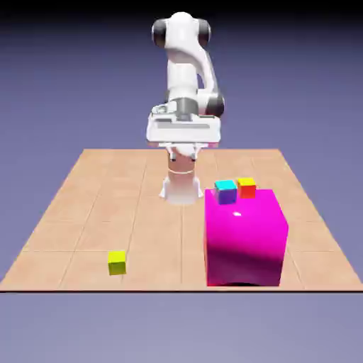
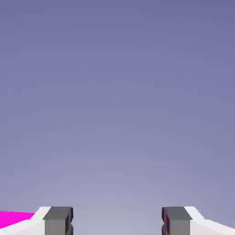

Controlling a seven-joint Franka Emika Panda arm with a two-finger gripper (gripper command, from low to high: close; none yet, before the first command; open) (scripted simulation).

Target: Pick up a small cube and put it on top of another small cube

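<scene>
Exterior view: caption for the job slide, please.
Blue cube and orange-red cube atop magenta block, yellow cube on table, gripper empty above.

Blue cube [image 1: 225, 193], yel. cube [image 1: 117, 263] apart

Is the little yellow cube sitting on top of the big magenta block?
No, the yellow cube sits on the tiled table, well apart from the magenta block.
</scene>
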